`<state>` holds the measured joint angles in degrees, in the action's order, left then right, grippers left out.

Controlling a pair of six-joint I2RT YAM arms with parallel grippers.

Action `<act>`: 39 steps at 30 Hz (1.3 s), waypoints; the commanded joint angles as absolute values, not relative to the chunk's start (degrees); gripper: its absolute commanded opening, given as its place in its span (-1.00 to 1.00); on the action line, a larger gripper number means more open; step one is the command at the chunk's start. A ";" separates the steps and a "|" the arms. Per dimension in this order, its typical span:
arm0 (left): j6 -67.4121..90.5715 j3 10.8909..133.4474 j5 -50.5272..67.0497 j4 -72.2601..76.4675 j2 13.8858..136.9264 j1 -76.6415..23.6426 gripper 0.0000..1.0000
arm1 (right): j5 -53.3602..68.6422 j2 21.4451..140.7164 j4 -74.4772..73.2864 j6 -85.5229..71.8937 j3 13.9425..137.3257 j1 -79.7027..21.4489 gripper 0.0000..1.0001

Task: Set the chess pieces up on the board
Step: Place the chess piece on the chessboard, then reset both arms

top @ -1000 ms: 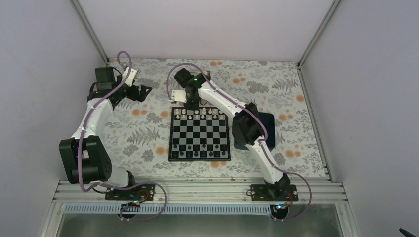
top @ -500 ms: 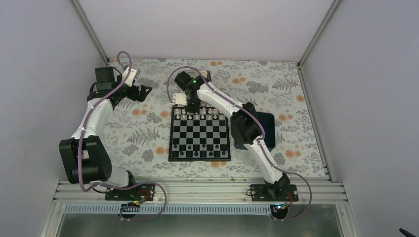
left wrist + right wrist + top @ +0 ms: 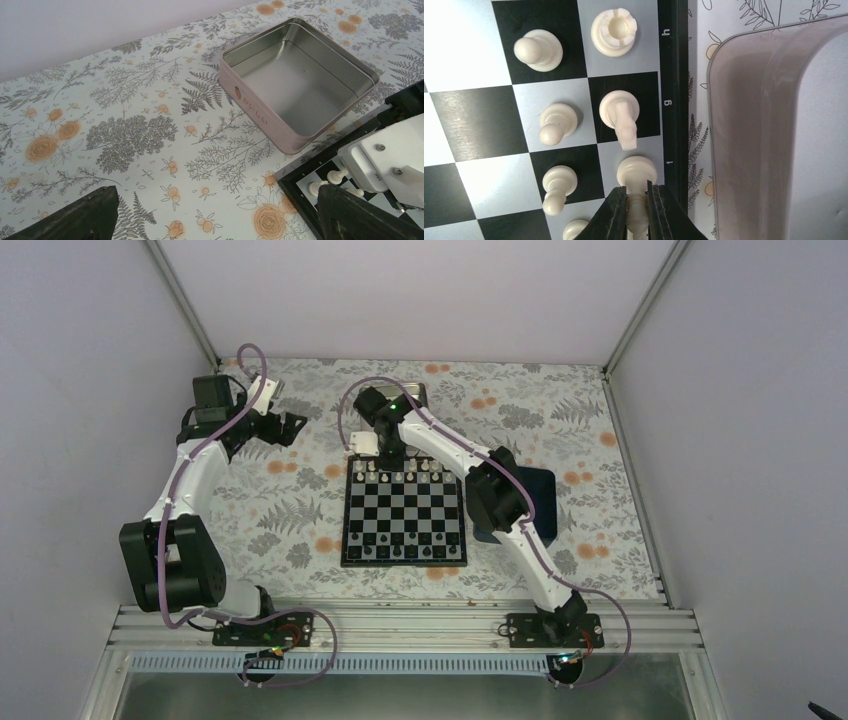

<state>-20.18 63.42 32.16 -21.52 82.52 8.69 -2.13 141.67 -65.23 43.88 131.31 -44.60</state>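
Observation:
The board (image 3: 404, 512) lies flat in the middle of the table. White chess pieces (image 3: 400, 472) fill its far rows and dark ones its near rows. My right gripper (image 3: 637, 192) is shut on the stem of a white piece (image 3: 637, 171). That piece stands on a light square by the border letter f, at the board's far edge (image 3: 672, 100). Beside it stand a knight (image 3: 621, 115), a rook (image 3: 613, 31) and pawns (image 3: 538, 49). My left gripper (image 3: 215, 220) hangs open over bare tablecloth, left of the board's corner (image 3: 300, 187).
An empty pink metal tin (image 3: 295, 85) sits just beyond the board's far edge, close to the right gripper (image 3: 385, 458). A dark blue tray (image 3: 545, 502) lies right of the board, partly under the right arm. Walls close in the table on three sides.
The right wrist has come slightly nearer and lower over the board's far row with the white piece. The left arm has not moved.

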 commanded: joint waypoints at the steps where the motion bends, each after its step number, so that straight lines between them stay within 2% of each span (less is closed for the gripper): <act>1: -20.92 62.74 33.75 -20.16 81.78 9.14 0.96 | -0.92 142.20 -65.38 44.26 130.77 -45.39 -0.76; 9: -20.88 62.55 33.76 -19.86 81.56 9.14 0.96 | -1.95 141.82 -64.73 44.29 130.51 -45.62 -0.64; 11: -20.92 62.55 33.79 -19.90 81.70 9.14 0.96 | -2.41 141.54 -64.23 44.03 130.51 -45.62 -0.54; 15: -20.85 62.61 33.68 -19.96 81.73 9.14 0.96 | -3.27 140.31 -62.63 43.47 130.35 -45.54 -0.23; 24: -20.62 62.46 32.92 -19.77 81.04 9.14 0.96 | -5.16 129.23 -60.13 40.16 128.04 -44.47 0.03; 25: -20.51 62.27 32.57 -19.31 80.70 9.14 0.97 | -5.36 126.72 -60.11 39.43 126.35 -44.10 0.12; 26: -20.36 62.01 32.16 -18.97 80.47 9.14 0.99 | -5.44 123.81 -59.53 38.56 124.13 -43.51 0.46; 27: -20.17 61.89 31.53 -18.71 80.18 9.12 1.00 | -5.67 120.46 -58.10 37.53 121.09 -42.76 0.93; 30: -19.79 61.92 30.60 -18.57 80.24 9.14 1.00 | -8.24 108.90 -50.17 34.86 107.62 -39.34 1.00; 34: -19.30 61.64 29.78 -17.88 79.78 9.14 1.00 | -19.87 94.78 -32.26 34.34 86.30 -34.12 1.00; 39: -19.03 61.77 29.27 -17.84 79.94 9.14 1.00 | -13.48 87.87 -19.41 30.83 73.90 -24.09 1.00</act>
<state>-19.79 62.24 29.85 -19.09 81.21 8.84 -14.92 88.84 -33.47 35.24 81.19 -29.65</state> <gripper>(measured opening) 0.999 0.998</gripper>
